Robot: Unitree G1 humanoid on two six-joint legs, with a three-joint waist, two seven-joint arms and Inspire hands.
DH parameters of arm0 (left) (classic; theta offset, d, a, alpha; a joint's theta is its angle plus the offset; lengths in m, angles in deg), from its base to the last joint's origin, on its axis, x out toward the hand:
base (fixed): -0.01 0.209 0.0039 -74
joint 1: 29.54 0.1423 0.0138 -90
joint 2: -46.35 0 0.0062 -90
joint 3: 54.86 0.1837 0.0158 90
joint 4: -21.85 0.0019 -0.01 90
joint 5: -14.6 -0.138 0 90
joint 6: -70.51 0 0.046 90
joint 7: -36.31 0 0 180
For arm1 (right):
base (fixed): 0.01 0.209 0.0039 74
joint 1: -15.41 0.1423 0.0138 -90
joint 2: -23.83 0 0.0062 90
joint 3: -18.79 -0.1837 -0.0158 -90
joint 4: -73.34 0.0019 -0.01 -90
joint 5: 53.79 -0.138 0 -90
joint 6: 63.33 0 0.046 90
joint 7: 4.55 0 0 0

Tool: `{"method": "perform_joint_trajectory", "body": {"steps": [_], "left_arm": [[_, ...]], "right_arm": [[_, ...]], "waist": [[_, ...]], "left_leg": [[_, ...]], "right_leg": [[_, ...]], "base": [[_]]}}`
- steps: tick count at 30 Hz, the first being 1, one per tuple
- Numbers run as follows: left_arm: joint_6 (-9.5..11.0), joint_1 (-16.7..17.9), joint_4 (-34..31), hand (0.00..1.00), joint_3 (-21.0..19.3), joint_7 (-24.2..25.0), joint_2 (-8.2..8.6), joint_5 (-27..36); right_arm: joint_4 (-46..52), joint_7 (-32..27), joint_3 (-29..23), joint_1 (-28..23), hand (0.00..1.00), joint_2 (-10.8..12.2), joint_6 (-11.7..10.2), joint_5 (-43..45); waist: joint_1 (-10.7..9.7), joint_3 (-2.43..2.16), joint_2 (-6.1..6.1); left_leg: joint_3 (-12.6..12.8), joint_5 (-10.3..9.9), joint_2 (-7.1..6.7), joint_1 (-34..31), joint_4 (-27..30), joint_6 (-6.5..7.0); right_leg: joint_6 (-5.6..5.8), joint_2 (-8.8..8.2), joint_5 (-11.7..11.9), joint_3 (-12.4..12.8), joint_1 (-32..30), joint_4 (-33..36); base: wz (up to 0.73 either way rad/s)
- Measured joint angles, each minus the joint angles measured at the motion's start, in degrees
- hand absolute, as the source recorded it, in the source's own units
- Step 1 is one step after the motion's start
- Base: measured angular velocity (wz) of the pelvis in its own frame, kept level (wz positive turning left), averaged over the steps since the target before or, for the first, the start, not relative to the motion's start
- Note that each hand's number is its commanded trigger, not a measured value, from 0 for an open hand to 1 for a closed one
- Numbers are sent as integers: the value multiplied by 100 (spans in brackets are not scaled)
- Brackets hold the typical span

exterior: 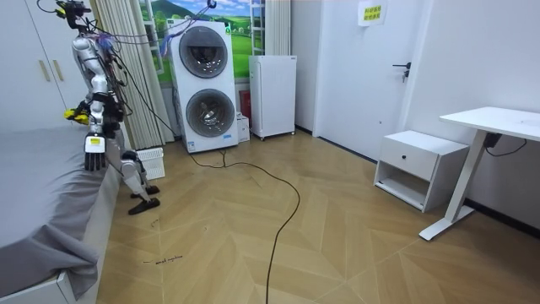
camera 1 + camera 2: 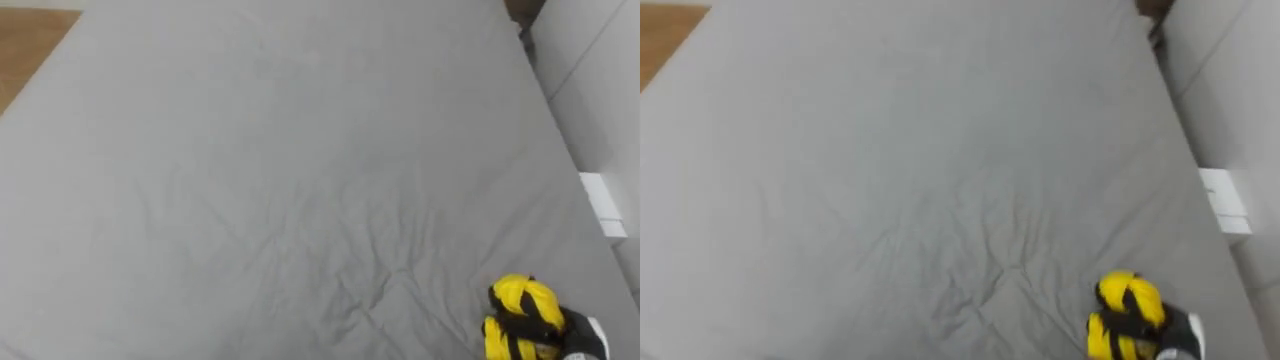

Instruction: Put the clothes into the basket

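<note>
**Inspector:** Right hand?

**Assistant:** The right hand (image 2: pixel 572 332) is low on the right, curled tight round a yellow garment (image 2: pixel 520 296), just above the grey bed sheet (image 2: pixel 300 180).

**Inspector:** Surroundings?

**Assistant:** In the room view the robot stands at the bed's side. Its left hand (image 1: pixel 94 152) hangs by the mattress edge, fingers straight and empty. A white slatted basket (image 1: pixel 151 163) is on the floor by its feet, well apart from the garment. The eye views add a white block (image 2: pixel 603 205) past the sheet's right edge.
</note>
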Motion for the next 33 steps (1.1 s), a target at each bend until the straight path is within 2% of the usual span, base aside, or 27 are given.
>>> {"method": "perform_joint_trajectory", "body": {"steps": [2, 4, 5, 7, 8, 12, 17, 18, 20, 22, 24, 25, 26, 29, 31, 33], "left_arm": [[-94, 78, 0, 0, -112, 57, -42, -112], [-196, 131, 0, 0, -193, 48, -53, -112], [-279, 142, 0, 0, -215, 33, -53, -111], [-420, 172, -1, 0, -238, 29, -57, -180], [-515, 211, -1, 0, -273, 30, -59, -269], [-692, 276, -1, 0, -378, 17, -57, -384], [-760, 349, 1, 0, -565, -31, -52, -382], [-770, 387, 4, 0, -566, -71, -52, -381], [-827, 392, 4, 0, -546, -81, -52, -379], [-970, 395, 56, 0, -528, -80, -51, -377], [-999, 395, 124, 0, -495, -89, -52, -378], [-1010, 395, 146, 0, -437, -90, -53, -378], [-1021, 395, 154, 0, -423, -87, -52, -378], [-1226, 396, 160, 0, -188, -70, -44, -380], [-1293, 397, 186, 0, -14, -50, -44, -370], [-1330, 393, 193, 0, 144, -48, -46, -370]], "right_arm": [[372, -22, -391, -101, 100, 11, 40, -49], [578, -106, -546, -205, 100, 12, 50, -187], [635, -138, -642, -254, 100, 19, 55, -289], [729, -176, -701, -359, 100, 22, 105, -447], [753, -177, -732, -397, 100, 22, 116, -495], [733, -173, -979, -539, 100, 39, 125, -583], [540, -175, -1406, -683, 100, 103, 121, -683], [433, -204, -1517, -688, 100, 131, 117, -746], [381, -306, -1609, -740, 100, 141, 117, -904], [320, -338, -1613, -733, 100, 147, 115, -934], [173, -357, -1615, -737, 100, 148, 104, -936], [91, -411, -1617, -740, 100, 147, 105, -932], [48, -441, -1617, -736, 100, 147, 103, -933], [-37, -454, -1617, -732, 100, 154, 102, -920], [-5, -523, -1618, -685, 100, 153, 102, -873], [-3, -621, -1618, -588, 100, 153, 102, -765]], "waist": [[-102, 4, -22], [-187, 0, -38], [-196, 5, -42], [-238, 5, -43], [-357, 10, -37], [-511, 22, 8], [-582, 37, 81], [-659, 47, 94], [-703, 81, 162], [-787, 90, 302], [-804, 99, 375], [-857, 122, 419], [-901, 121, 440], [-991, 104, 590], [-1057, 103, 742], [-1155, 91, 848]], "left_leg": [[152, -1, 20, 52, -8, -1], [180, -2, 28, 103, -9, -2], [316, -3, 48, 149, -16, -2], [453, -3, 73, 207, -18, -2], [487, -3, 79, 230, -22, -2], [725, -12, 134, 289, -29, -16], [965, -39, 254, 294, -71, -61], [980, -48, 278, 304, -71, -76], [1089, -73, 322, 317, -70, -113], [1217, -175, 421, 284, -74, -146], [1242, -211, 462, 259, -77, -152], [1242, -234, 472, 238, -77, -158], [1257, -234, 472, 213, -75, -158], [1414, -235, 467, 102, -64, -156], [1559, -235, 458, -72, -44, -149], [1587, -243, 446, -237, 24, -128]], "right_leg": [[11, 24, 9, 149, -18, 13], [8, 34, 16, 243, -14, 15], [1, 59, 33, 342, -15, 17], [-5, 91, 39, 486, -20, 46], [-10, 98, 36, 512, -18, 69], [-28, 167, 60, 708, -36, 72], [-83, 297, 171, 980, -176, 83], [-94, 327, 182, 1020, -179, 83], [-99, 398, 205, 1119, -210, 85], [-112, 504, 281, 1295, -329, 98], [-125, 578, 343, 1426, -404, 104], [-125, 591, 364, 1449, -437, 110], [-124, 601, 367, 1457, -468, 122], [-109, 657, 376, 1626, -712, 282], [-91, 672, 403, 1731, -969, 393], [-80, 667, 407, 1756, -1178, 496]], "base": [[-34], [-36], [-38], [-37], [-25], [-23], [-30], [-19], [-26], [-48], [-40], [-15], [-12], [-30], [-30], [-24]]}}
